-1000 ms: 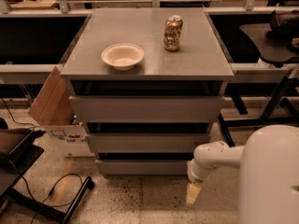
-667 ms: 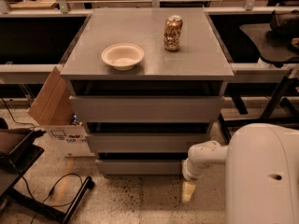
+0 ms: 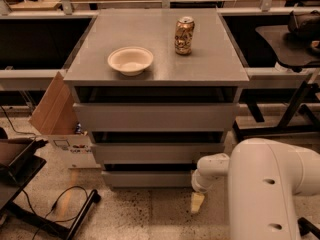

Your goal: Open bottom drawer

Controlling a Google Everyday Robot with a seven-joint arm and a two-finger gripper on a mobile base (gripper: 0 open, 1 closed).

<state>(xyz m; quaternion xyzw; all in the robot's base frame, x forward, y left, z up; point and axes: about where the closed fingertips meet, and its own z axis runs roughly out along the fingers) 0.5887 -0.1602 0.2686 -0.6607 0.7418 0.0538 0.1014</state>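
The bottom drawer (image 3: 150,178) is the lowest of three grey flat fronts in the cabinet; it sits closed, flush under the two taller drawers. My white arm (image 3: 270,184) fills the lower right of the camera view. The gripper (image 3: 197,202) hangs low at the drawer's right end, its pale tip near the floor, just in front of and below the drawer's right corner.
On the cabinet top (image 3: 210,64) stand a white bowl (image 3: 130,59) and a can (image 3: 184,35). A cardboard box (image 3: 57,119) leans at the cabinet's left. Cables and a black stand (image 3: 55,211) lie on the floor at the left. A dark table (image 3: 287,46) stands at the right.
My arm has swung left and closer to the camera, so it takes up more of the view. The gripper has moved left toward the bottom drawer's right corner. The drawers have not moved.
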